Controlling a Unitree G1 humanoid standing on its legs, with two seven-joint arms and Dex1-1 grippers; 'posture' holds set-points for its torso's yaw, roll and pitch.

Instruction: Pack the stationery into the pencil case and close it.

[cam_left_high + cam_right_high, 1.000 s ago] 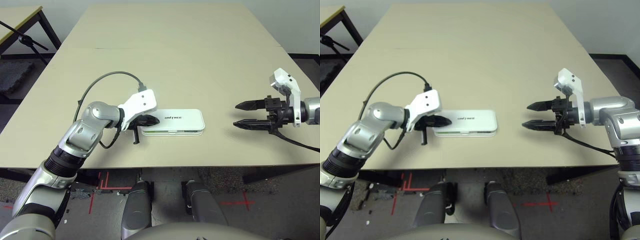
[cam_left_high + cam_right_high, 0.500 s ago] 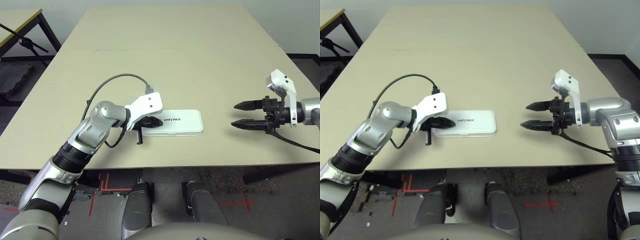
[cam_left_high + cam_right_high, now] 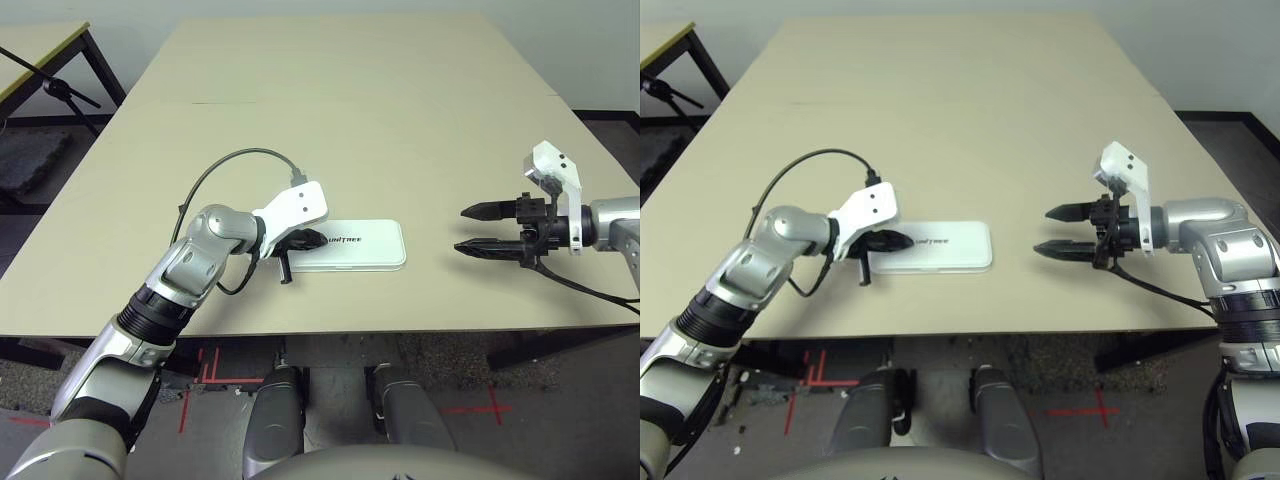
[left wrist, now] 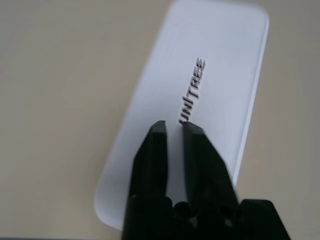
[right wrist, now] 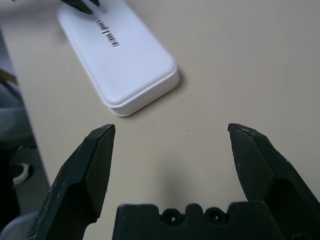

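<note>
Lid lowered, right gripper shifted left toward the case

Since the earlier frame, the lid (image 3: 375,238) has been brought down and the left gripper (image 4: 172,123) moved slightly right. The left gripper is parted by a narrow gap, with nothing grasped, over the lid's left part. The white pencil case (image 3: 340,267) is laid near the table's (image 3: 350,130) near edge, its lettering (image 4: 192,91) exposed. Farther right, the right gripper (image 5: 171,126) is held wide open, empty.
</note>
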